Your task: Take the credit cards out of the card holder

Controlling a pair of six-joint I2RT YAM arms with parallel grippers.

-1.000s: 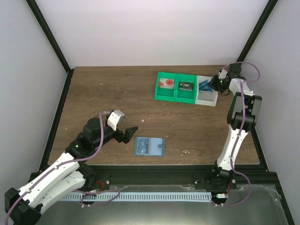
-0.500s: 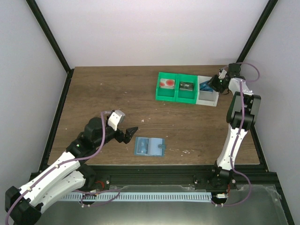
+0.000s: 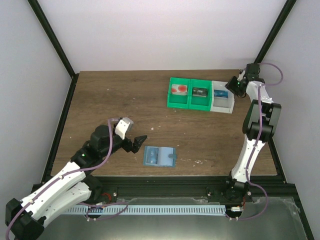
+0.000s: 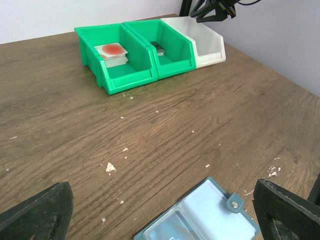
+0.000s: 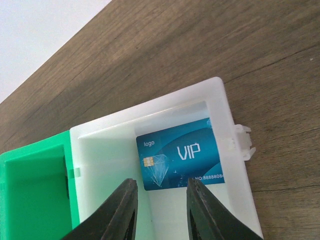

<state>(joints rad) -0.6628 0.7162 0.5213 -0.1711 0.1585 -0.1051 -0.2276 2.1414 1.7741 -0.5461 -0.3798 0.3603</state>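
Note:
The light-blue card holder (image 3: 159,156) lies open and flat near the table's front edge; it also shows in the left wrist view (image 4: 212,215), with a card edge under its left pocket. My left gripper (image 3: 138,142) is open and empty, well above the table just left of it. A blue VIP card (image 5: 182,157) lies flat in the white bin (image 5: 229,125). My right gripper (image 5: 162,212) is open and empty above that bin, at its right end (image 3: 234,86). A red-marked card (image 4: 114,50) lies in the left green bin, and a dark card (image 4: 159,48) in the middle one.
The two green bins (image 3: 188,93) and the white bin (image 3: 222,100) stand in a row at the back right. Small pale crumbs (image 4: 110,167) dot the wood. Black frame posts and white walls enclose the table.
My right gripper let go of the blue card, which now lies flat in the white bin, and drew back to the right. The left arm has barely moved.

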